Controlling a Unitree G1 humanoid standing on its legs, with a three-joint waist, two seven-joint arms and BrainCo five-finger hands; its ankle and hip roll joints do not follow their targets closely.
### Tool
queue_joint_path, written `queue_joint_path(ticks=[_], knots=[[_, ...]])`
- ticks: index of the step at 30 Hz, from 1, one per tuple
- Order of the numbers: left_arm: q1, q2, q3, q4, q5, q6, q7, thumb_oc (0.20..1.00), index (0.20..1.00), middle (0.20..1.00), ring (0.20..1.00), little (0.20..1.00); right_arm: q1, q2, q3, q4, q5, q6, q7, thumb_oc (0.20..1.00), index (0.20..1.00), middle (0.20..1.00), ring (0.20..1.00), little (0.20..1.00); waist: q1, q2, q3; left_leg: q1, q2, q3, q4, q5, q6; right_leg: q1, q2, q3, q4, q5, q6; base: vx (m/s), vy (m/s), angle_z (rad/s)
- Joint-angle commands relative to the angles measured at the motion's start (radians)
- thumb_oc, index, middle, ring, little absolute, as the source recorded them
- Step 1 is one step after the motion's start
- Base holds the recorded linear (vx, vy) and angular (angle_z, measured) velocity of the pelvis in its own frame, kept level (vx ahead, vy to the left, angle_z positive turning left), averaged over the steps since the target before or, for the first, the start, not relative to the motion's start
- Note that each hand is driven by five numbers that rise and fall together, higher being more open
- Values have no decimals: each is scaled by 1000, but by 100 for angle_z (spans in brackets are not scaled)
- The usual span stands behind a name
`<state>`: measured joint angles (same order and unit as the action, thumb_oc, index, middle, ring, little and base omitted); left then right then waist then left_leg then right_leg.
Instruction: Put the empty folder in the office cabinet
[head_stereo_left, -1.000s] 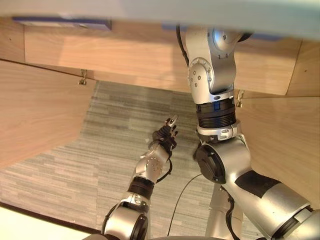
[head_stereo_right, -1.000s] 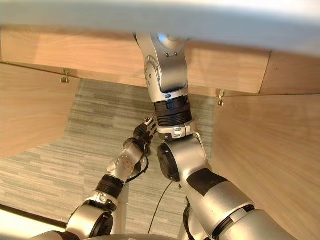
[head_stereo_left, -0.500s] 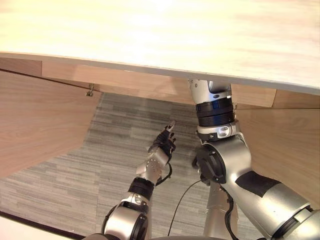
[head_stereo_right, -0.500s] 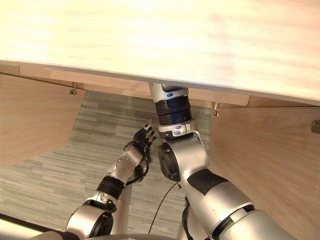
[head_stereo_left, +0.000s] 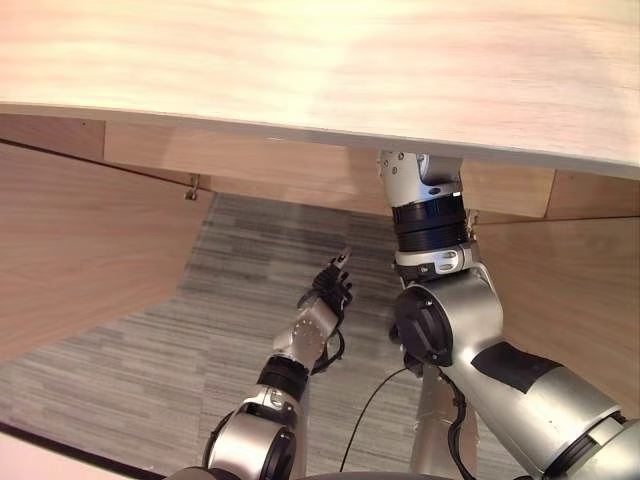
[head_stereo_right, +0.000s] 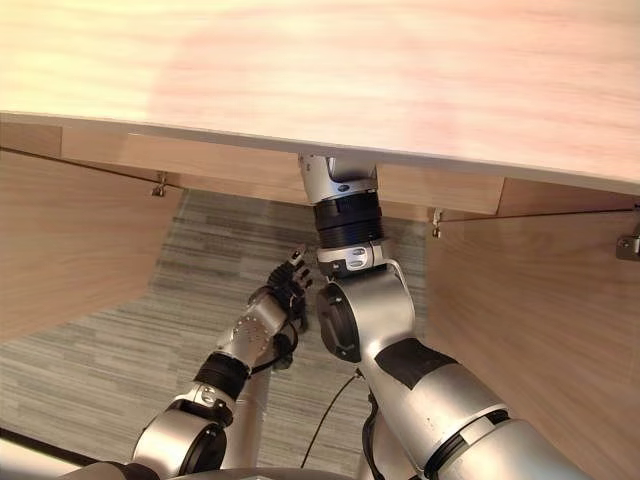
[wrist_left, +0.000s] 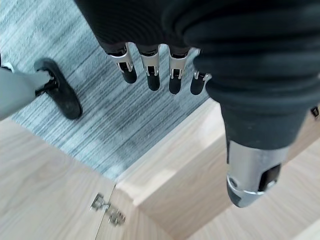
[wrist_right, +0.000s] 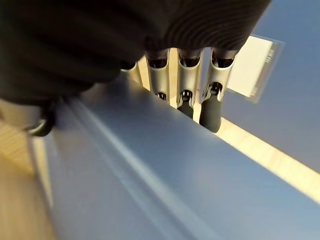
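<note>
Seen from the robot's head, a wide pale wooden cabinet top spans the upper part of the scene, with open cabinet doors swung out to either side over grey striped carpet. The right arm reaches up and forward under the top's edge, so its hand is inside the cabinet. From the right wrist, the right hand has its fingers curled over the near edge of a blue folder, with the thumb on the opposite side of the folder from the fingers; the hand is opening to let go of the folder. Beyond the fingertips stands another blue folder with a white spine label, and a strip of pale shelf shows between the two. So the cabinet already holds one filed folder, and the task's folder appears to be arriving beside it.

The left hand hangs idle below the cabinet, over the carpet, fingers straight and relaxed, holding nothing
</note>
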<state>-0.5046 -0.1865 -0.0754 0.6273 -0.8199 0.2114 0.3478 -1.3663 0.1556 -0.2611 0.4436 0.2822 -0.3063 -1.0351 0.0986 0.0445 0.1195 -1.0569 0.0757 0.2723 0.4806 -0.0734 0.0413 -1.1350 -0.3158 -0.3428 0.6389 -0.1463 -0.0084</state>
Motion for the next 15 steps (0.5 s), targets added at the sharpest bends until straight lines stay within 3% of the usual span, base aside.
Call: queue_joint_path(ticks=[1,15], knots=[[-212,-284,5,171,-39,-9,14,1000,1000,1000,1000,1000,-99,444,-42,-7,40,-47,56,1000,1000,1000,1000,1000,-42,43,14,46,3,-50,-9,-5,-14,68,35,27,-22,-12,100,13,7,-4],[-236,-304,11,208,-54,-18,49,1000,1000,1000,1000,1000,-120,444,-75,44,129,-17,92,1000,1000,1000,1000,1000,-25,41,28,69,10,-44,-28,-1,-17,94,38,25,-53,-2,102,2,1,-3]])
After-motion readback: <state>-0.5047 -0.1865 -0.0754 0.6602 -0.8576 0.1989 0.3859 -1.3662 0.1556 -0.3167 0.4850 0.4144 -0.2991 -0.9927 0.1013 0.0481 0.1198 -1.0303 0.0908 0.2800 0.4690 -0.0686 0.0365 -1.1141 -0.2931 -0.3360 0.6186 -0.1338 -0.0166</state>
